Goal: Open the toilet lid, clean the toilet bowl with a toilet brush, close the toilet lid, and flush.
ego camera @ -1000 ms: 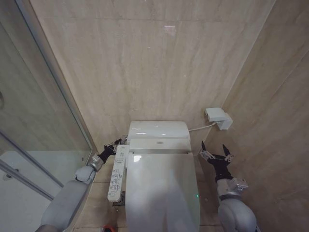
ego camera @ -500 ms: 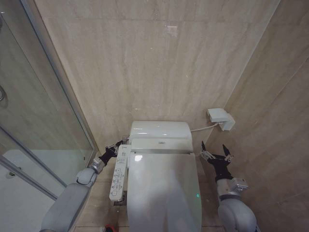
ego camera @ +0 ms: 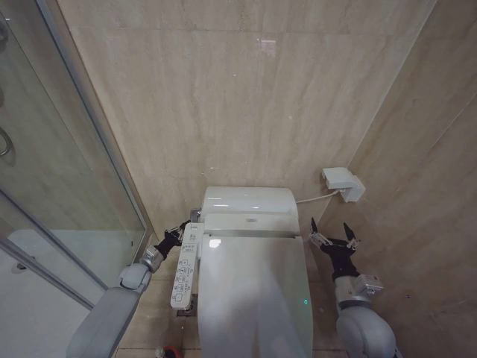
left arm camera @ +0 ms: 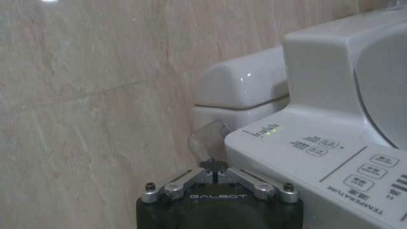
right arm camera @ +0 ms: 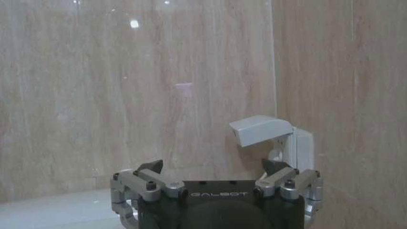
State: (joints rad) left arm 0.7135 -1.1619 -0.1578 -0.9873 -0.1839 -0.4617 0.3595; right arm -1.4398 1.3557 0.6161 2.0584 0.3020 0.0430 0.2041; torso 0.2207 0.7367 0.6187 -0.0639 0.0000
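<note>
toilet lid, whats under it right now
Nothing shows: the glossy white oval plastic toilet lid lies shut, covering seat and bowl. Only the white button control panel sticks out beside it.

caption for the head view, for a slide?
Lid down; left tool shut beside the control panel, right tool open beside the toilet.

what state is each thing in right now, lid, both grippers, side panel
toilet lid: closed, lying flat over the bowl
left gripper: shut, beside the control panel's back end
right gripper: open, fingers spread, right of the toilet
control panel: powered, green lights lit
wall outlet cover: flipped up
</note>
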